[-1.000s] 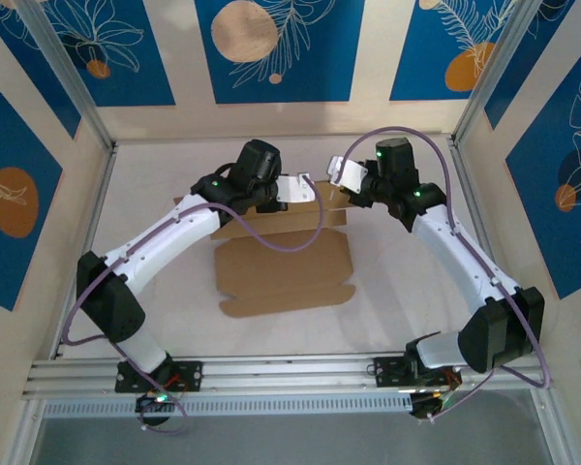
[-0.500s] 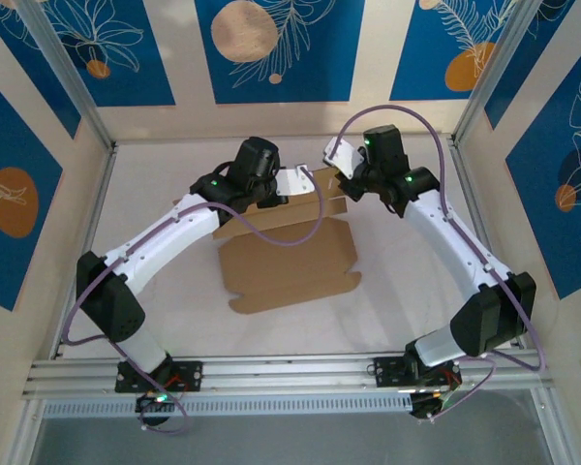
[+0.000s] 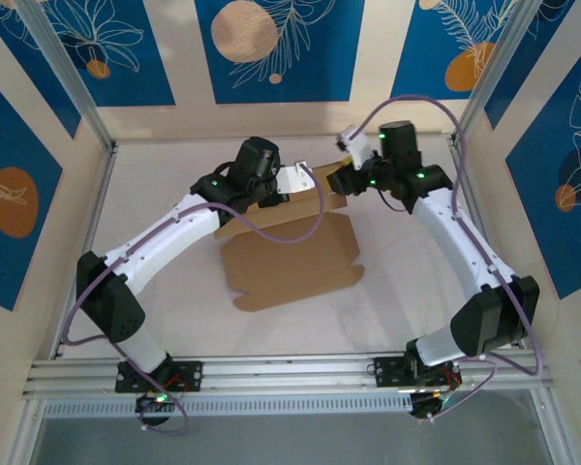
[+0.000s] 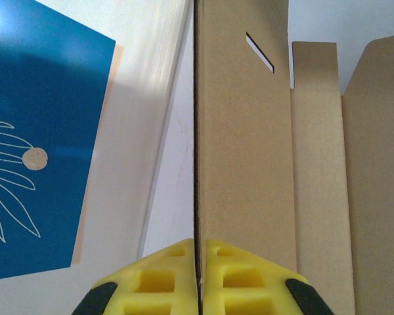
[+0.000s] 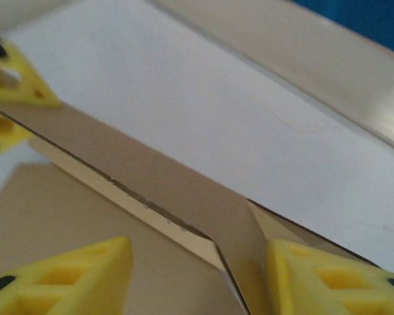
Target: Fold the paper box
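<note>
**Left arm** [image 3: 165, 242]: rises from its base at the near left edge, bends at the elbow and reaches inward and away, towards the middle of the table [image 3: 155, 174].

**Left gripper** [image 3: 296, 182]: sits at the far side of the cardboard. In its wrist view the yellow fingers [image 4: 164, 279] are pressed together on the edge of an upright panel, which runs straight away from them.

**Right arm** [image 3: 465, 252]: rises from its base at the near right edge, with the elbow pushed far out to the right and the forearm leaning inward and away.

**Right gripper** [image 3: 341, 182]: sits at the right end of the raised panel, facing the left gripper and close to it. Its yellow fingers [image 5: 72, 275] stand apart with a bent cardboard flap between them. The flap lies just beside the finger on the right of that view, and contact cannot be told. The other finger is clear of it.

**Paper box** [image 3: 290, 266]: plain brown cardboard, partly folded, at the middle of the table between the two arms. The near part lies flat, with small tabs at its near corners. The far panel stands upright, pinched by the left gripper. A narrow slit [image 4: 259, 51] is cut in the upright panel.

**Surround**: wall panels [image 3: 281, 48] in blue, with white leaf outlines and orange discs.
</note>
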You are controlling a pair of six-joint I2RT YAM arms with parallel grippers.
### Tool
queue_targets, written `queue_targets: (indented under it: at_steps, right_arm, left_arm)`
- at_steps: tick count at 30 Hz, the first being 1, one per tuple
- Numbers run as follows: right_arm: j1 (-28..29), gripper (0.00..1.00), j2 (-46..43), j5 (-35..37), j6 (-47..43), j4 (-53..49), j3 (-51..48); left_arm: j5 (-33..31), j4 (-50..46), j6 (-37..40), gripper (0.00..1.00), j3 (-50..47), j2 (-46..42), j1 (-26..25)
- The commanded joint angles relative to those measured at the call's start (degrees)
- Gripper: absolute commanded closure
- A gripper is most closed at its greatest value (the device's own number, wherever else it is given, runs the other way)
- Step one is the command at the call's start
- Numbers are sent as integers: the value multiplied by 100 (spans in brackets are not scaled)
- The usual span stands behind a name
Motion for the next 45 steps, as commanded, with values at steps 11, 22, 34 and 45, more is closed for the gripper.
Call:
queue_targets:
  at_steps: [11, 22, 34, 45]
  right_arm:
    - [-1370, 74, 183, -1522, 3844, 236, 477]
    - [-859, 100, 642, -750, 3604, -1359, 1147]
    - [-359, 100, 675, -1016, 3878, -1358, 797]
    - [-162, 100, 824, -1747, 5482, 96, 345]
  left_arm:
    - [316, -17, -182, 100, 253, -83, -28]
    - [267, 23, -261, 100, 279, -94, -26]
    - [166, 137, -510, 100, 358, 2, -17]
    - [621, -47, -637, 100, 333, -22, -103]
